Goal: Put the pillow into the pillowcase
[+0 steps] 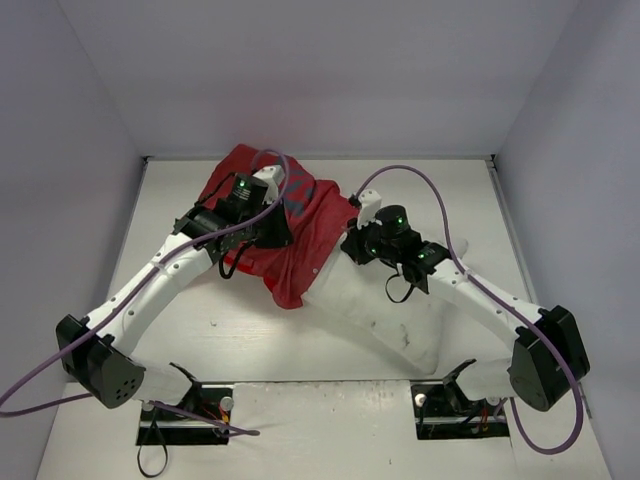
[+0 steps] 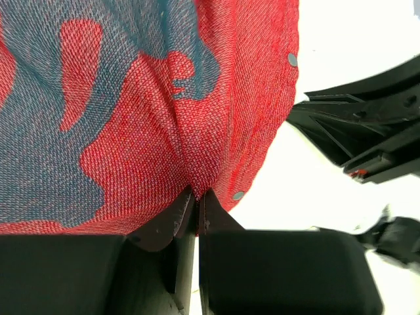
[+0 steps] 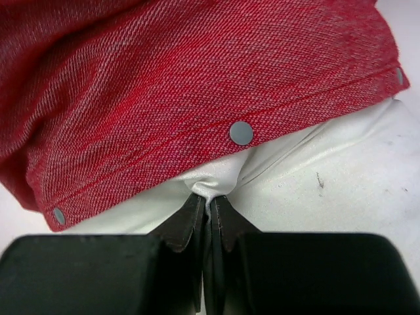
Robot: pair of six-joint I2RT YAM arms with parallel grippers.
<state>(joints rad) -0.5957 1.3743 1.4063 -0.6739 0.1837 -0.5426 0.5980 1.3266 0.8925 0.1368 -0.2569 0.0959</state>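
Note:
The red pillowcase (image 1: 300,225) lies crumpled at the middle back of the table, its duller side with bluish patches facing up. The white pillow (image 1: 390,312) stretches out from under its right edge towards the front right. My left gripper (image 1: 283,235) rests on the cover, and its jaws are shut on a pinch of red pillowcase (image 2: 131,131) fabric, with the tips (image 2: 197,192) together. My right gripper (image 1: 352,243) sits at the cover's right hem, shut (image 3: 209,199) on a fold of the pillow (image 3: 315,184) just below the snap-studded edge of the pillowcase (image 3: 164,85).
Grey walls close in the table (image 1: 200,330) at the back and on both sides. Grey snap studs (image 3: 241,132) line the cover's hem. The right arm's black wrist (image 2: 367,131) shows close by in the left wrist view.

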